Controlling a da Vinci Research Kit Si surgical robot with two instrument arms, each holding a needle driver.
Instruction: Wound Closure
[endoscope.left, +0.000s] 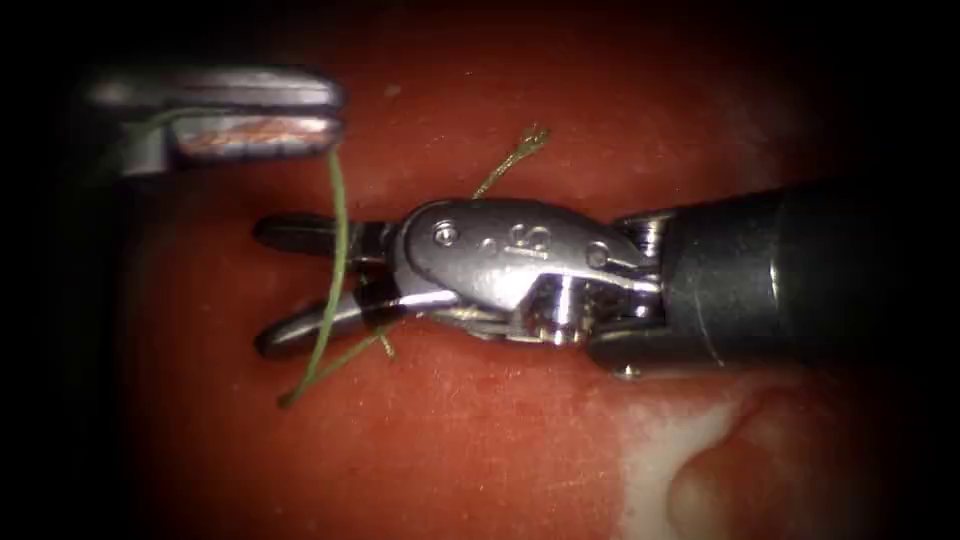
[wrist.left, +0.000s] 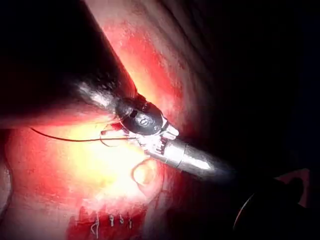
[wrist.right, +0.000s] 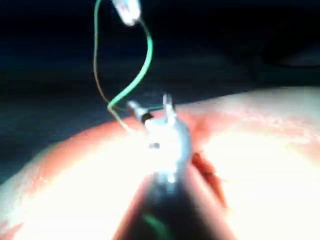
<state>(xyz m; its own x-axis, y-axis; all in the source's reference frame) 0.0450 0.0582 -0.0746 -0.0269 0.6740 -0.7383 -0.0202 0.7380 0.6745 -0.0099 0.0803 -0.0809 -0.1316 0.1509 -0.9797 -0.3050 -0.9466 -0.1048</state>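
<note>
Right tool gapes astride thread — left tool grips it — over tissue.

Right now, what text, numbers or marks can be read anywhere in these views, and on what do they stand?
"S": stamped on the metal wrist body of the right tool, next to a smaller mark too faint to read.
No legible text on the left tool, the thread or the tissue.
</note>
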